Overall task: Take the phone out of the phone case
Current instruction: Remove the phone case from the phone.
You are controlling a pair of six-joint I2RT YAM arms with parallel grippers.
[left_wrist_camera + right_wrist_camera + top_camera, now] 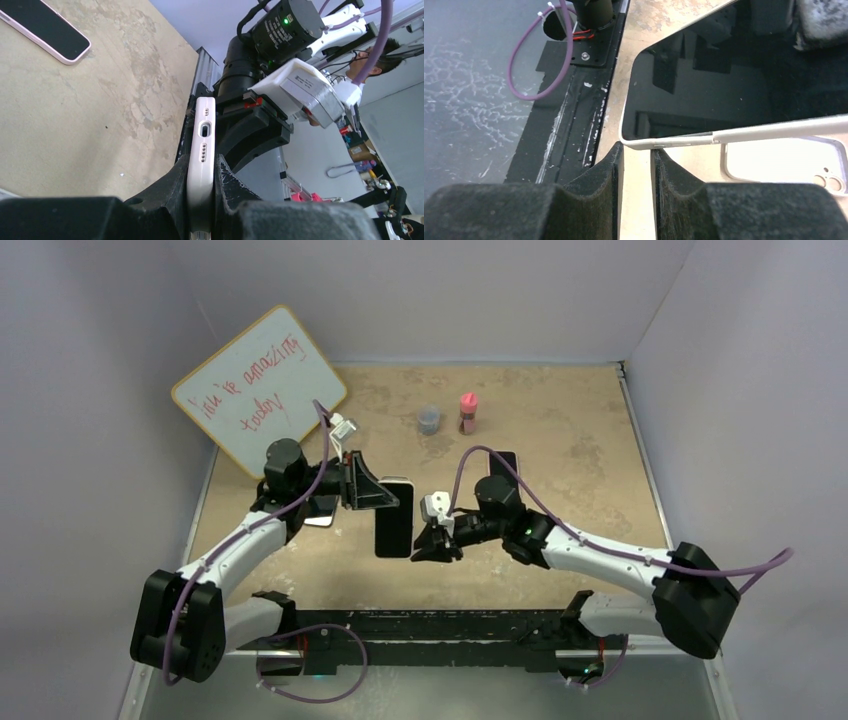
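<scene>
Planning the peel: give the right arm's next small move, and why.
Likely ease the right gripper forward so it straddles the case rim: the left gripper clamps the phone, while the right's jaws stand apart, empty, just short of it.

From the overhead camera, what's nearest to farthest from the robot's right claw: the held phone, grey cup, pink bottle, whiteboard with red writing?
1. Black-screened phone in a white case, just left of the right gripper.
2. Small grey cup and pink bottle, back centre: too close to call.
3. Whiteboard with red writing, back left corner.
</scene>
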